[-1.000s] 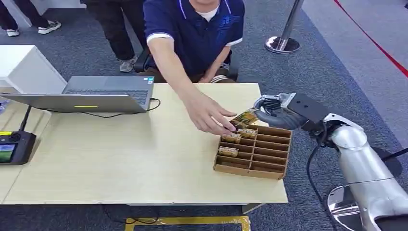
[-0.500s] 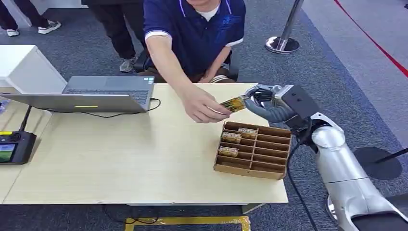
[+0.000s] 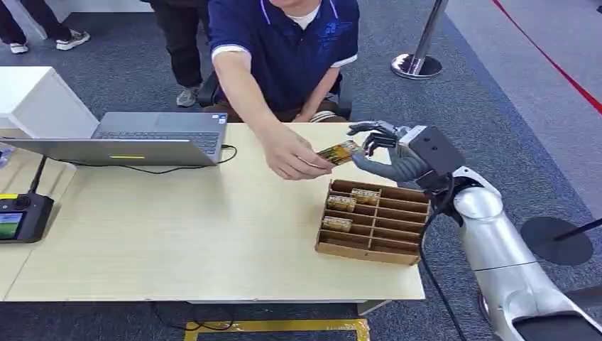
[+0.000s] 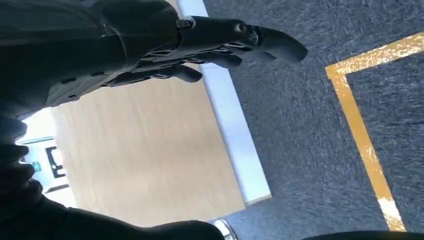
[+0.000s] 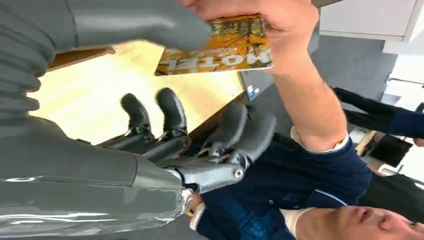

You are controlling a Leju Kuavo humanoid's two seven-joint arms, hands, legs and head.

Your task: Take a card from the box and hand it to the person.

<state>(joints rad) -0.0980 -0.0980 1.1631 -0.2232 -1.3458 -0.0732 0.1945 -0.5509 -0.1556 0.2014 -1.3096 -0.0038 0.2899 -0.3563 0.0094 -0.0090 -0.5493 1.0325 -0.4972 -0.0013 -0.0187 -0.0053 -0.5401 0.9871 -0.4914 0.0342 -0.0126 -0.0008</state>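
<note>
Card (image 3: 338, 153) is sitting pinched in the person's hand (image 3: 292, 158) above the surface, while the right hand (image 3: 383, 150) (fingers spread, gripping nothing) should be withdrawing slowly, clear of the box (image 3: 374, 222).

card (image 5: 220, 47) far edge hidden by person's hand (image 5: 260, 20) | box (image 3: 374, 222) cards' print unreadable

It is looking like an office or demo hall: grey carpet (image 3: 497, 106), a laptop (image 3: 142, 138) sitting on a desk (image 3: 199, 234), a queue barrier post (image 3: 419, 60) standing behind.
</note>
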